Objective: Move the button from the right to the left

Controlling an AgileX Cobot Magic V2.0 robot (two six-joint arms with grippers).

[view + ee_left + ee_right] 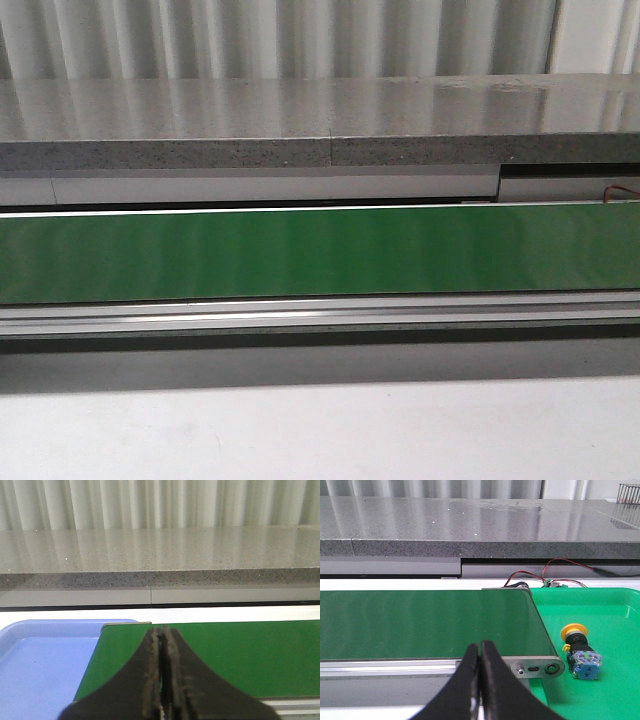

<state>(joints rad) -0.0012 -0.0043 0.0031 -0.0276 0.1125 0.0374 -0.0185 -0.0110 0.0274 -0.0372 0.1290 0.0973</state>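
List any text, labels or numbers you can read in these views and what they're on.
None readable in any view.
button: its blue body shows small dark marks, too blurred to read.
green belt, blue tray, green tray and stone counter: no print visible.

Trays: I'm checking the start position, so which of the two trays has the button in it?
The green tray, seen past the belt's end in the right wrist view, holds the button, lying on its side. The blue tray shows nothing in it.
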